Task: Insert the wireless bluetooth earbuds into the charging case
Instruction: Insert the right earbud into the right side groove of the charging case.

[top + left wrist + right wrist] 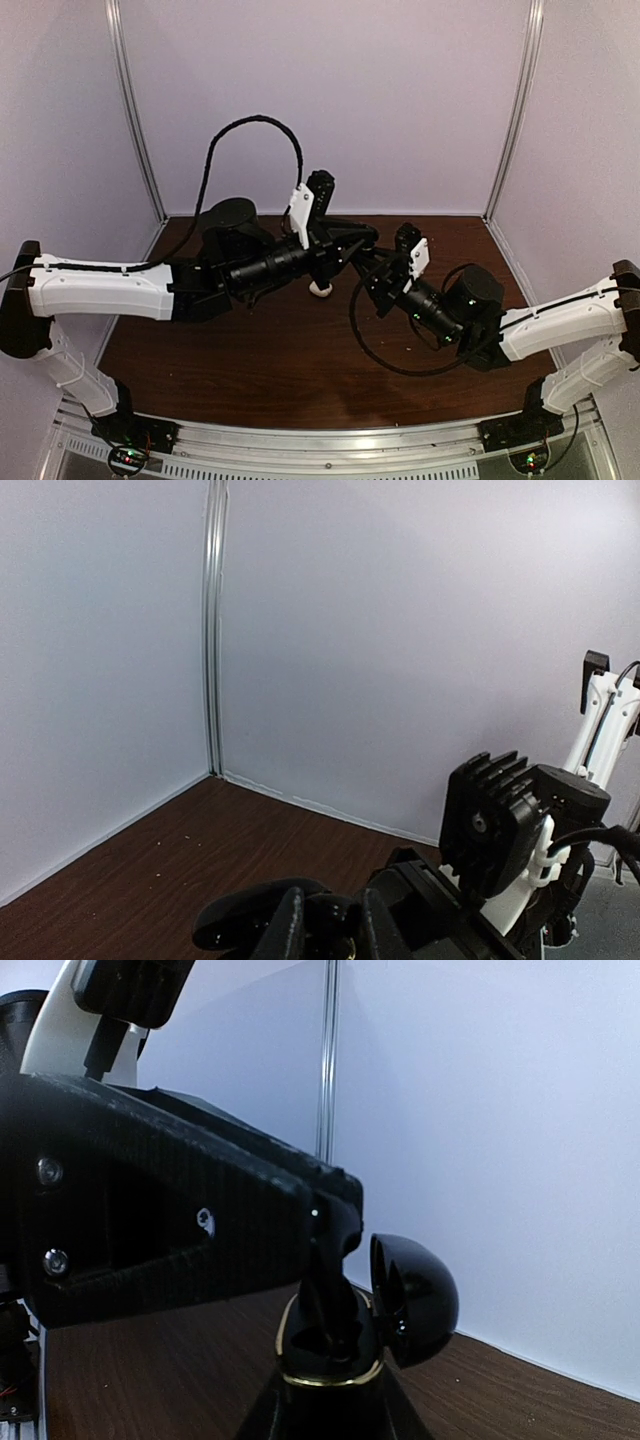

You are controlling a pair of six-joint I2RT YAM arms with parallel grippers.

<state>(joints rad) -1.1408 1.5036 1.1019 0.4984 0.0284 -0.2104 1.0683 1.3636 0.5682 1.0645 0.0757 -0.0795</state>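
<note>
**Right wrist cam: case open, L tip at its mouth, insertion in hand but result unseen**

Top external, L to R: the left pincer comes in from the left and meets the right pincer over mid-bench, both raised off the dark wood. Just below the meeting pt a small white object lies on the bench. It's too small to tell if it's a bud or sth else.

Left pincer: slightly apart, tips pointing down into the mouth of the charging case. Can't tell whether a bud sits betw. the tips, as it's black on black there.

Right pincer: closed on the lower part of the case, as far as the right wrist cam shows. It holds the case upright, gold rim up, w/ the lid swung open to the right.

Progress, my read: the case is lifted, opened & presented to the other arm, so that part looks done. One insertion seems to be in hand now. No earbuds can be made out for sure, in the case or elsewhere, so how many are seated is unknown. Prob. left to do: let go of a bud in its well, fetch any others, shut the lid.
</note>
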